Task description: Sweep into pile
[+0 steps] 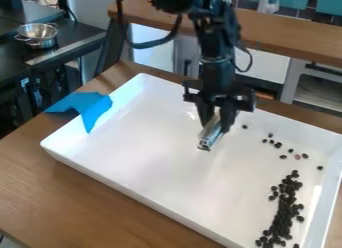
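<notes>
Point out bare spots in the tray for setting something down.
Tray: wide patch between blue cloth and hand, down to near wall; narrower one between hand and dark beans. Crowded: right end, beans dense near camera, scattered beyond.

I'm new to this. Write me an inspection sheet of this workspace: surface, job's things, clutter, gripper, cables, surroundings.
Surface: wooden table under a large white tray.
Job's things: small dark beans, most in a long heap at the tray's right end; several loose ones lie farther back.
Clutter: blue sheet draped over the tray's left rim.
Gripper: black gripper above the tray, holding a shiny piece, probably the sweeping tool.
Cables: black cable looping beside the arm.
Surroundings: metal pot on a dark counter; wooden counter behind.
</notes>
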Available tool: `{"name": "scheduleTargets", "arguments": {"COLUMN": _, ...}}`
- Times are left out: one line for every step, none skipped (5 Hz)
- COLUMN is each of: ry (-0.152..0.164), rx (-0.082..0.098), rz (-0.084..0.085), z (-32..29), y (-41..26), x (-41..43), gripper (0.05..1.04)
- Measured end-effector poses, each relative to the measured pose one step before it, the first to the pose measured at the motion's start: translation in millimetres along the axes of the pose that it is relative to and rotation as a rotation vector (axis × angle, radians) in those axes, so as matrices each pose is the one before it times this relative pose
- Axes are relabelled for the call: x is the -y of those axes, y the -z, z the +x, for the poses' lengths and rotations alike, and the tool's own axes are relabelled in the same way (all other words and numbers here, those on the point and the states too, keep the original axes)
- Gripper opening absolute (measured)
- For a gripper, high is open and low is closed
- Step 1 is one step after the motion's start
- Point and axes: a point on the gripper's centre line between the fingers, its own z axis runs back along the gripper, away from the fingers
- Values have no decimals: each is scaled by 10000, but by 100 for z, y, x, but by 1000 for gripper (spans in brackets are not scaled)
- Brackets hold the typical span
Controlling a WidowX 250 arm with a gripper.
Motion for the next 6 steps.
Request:
{"name": "scheduleTargets", "arguments": {"ry": -69, "rx": -63, "rz": 355, "z": 106, "y": 1011, "x": -667, "gripper": 370}}
{"name": "scheduleTargets", "arguments": {"ry": -2, "rx": 34, "rz": 289, "z": 442, "y": 891, "x": 60, "gripper": 370}}
{"name": "scheduleTargets", "arguments": {"ry": 55, "rx": -163, "rz": 206, "z": -210, "y": 1371, "x": 1197, "gripper": 370}}
{"name": "scheduleTargets", "arguments": {"ry": -105, "rx": 28, "rz": 184, "z": 535, "y": 737, "x": 592, "gripper": 370}}
{"name": "scheduleTargets", "arguments": {"ry": -243, "rx": 101, "rz": 30, "z": 433, "y": -114, "x": 13, "gripper": 370}}
{"name": "scheduleTargets", "arguments": {"ry": 62, "rx": -105, "rz": 25, "z": 205, "y": 429, "x": 46, "gripper": 370}}
